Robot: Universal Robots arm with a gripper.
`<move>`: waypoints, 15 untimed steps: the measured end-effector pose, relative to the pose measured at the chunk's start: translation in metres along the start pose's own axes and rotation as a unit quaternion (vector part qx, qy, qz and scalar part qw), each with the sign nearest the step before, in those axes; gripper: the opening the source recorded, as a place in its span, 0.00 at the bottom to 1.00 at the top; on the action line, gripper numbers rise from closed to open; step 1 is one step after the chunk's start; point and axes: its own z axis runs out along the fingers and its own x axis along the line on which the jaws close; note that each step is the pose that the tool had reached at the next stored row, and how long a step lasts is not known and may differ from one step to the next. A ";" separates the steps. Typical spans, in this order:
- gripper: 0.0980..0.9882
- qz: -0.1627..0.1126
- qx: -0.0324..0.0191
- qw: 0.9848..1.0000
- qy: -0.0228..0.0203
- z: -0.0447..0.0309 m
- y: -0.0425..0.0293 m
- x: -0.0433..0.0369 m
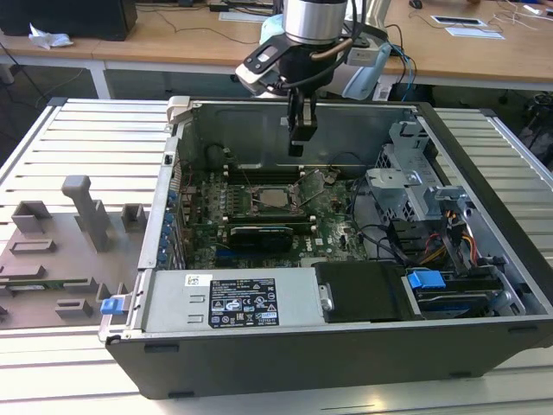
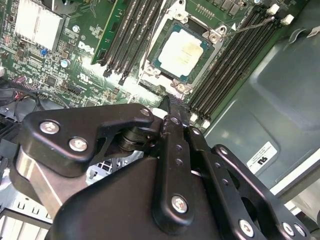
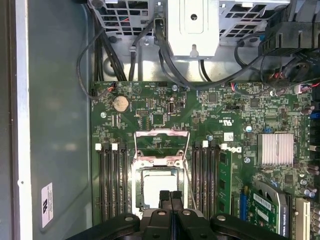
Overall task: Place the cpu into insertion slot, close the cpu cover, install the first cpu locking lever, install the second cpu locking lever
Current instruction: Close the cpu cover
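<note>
Sitting flat in the insertion slot [image 1: 256, 206], the cpu [image 1: 275, 198] shows its silvery top, ringed by the slot's metal rim on the green motherboard [image 1: 333, 220]. In the exterior view the cpu cover [image 1: 316, 180] stands tilted up at about two o'clock from the cpu, not lowered over it. The gripper [image 1: 296, 151] hangs above the board at roughly twelve o'clock from the cpu, apart from it; its jaws are pressed together with nothing between them. Long black memory slots [image 3: 106, 185] flank the slot in the first wrist view. At six o'clock from the cpu lies a black card [image 1: 259, 233], then the labelled power supply [image 1: 233, 303] inside the computer case [image 1: 484, 333]
</note>
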 end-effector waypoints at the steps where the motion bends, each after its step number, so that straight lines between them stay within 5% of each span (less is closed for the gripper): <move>1: 0.01 0.000 0.000 1.000 0.000 0.0005 0.0004 0.0000; 15: 0.01 0.000 0.000 1.000 0.000 0.0049 0.0037 0.0003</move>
